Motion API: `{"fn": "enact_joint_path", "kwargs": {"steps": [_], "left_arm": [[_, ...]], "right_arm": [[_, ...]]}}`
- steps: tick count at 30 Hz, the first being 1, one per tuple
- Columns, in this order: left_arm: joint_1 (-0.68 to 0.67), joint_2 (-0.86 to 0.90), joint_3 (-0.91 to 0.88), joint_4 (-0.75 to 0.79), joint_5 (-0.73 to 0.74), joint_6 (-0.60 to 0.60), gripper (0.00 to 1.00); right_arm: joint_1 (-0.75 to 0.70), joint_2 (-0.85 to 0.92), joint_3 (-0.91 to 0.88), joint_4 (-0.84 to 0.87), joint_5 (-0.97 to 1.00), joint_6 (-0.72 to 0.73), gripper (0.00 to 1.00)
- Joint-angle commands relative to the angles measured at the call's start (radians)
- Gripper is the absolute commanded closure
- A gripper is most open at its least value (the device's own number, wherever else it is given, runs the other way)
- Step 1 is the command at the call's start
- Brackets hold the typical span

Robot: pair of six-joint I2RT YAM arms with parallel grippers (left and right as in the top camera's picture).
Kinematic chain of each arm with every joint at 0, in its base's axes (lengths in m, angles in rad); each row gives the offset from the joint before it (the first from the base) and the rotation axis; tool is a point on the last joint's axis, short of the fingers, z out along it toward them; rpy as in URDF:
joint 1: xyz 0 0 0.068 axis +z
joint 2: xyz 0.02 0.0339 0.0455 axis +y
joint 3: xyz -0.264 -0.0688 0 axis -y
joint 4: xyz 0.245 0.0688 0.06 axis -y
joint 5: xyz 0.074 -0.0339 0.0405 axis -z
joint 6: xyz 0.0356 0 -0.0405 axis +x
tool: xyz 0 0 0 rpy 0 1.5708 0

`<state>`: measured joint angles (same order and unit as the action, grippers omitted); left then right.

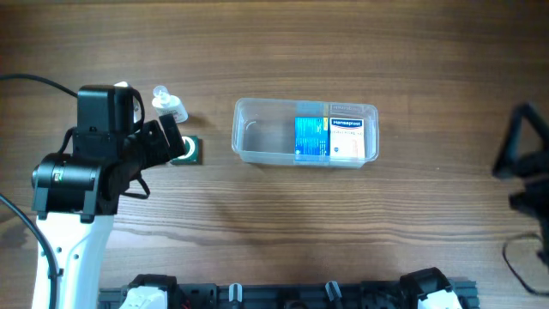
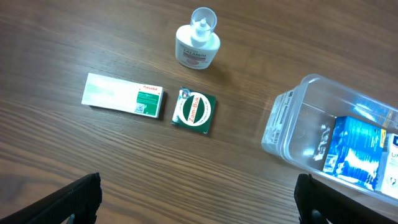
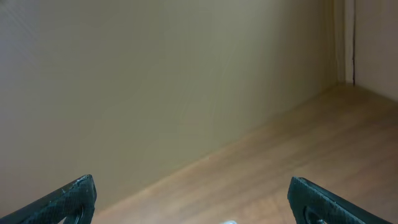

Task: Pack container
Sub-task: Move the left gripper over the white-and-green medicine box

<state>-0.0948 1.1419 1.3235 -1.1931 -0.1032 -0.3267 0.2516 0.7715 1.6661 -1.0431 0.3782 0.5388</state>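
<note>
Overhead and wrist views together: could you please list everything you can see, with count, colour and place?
container: 1, clear plastic, middle of the table
blue box: 1, blue, inside the container, near its middle
white box: 1, white with a blue label, inside the container at its right end
bottle: 1, white with a clear cap, on the table left of the container
small square box: 1, green with a white oval label, on the table near the bottle
flat box: 1, white and green, beside the small square box
table: 1, brown wood
left hand: 1, black, open, above the loose items
right hand: 1, black, open, facing a beige wall
</note>
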Motion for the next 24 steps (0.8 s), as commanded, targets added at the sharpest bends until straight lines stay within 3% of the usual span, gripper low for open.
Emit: {"fn": "enact_joint_path", "kwargs": {"steps": [1, 10, 24], "left_arm": [[0.008, 0.001, 0.022, 0.003, 0.013, 0.005, 0.00], [0.008, -0.001, 0.022, -0.024, 0.013, 0.006, 0.00], [0.008, -0.002, 0.022, -0.039, 0.013, 0.006, 0.00]], "right_arm": [[-0.002, 0.033, -0.019, -0.031, 0.018, 0.012, 0.00], [-0.002, 0.054, -0.025, -0.129, 0.017, 0.014, 0.00], [-0.002, 0.054, -0.025, -0.133, 0.017, 0.014, 0.00]]}}
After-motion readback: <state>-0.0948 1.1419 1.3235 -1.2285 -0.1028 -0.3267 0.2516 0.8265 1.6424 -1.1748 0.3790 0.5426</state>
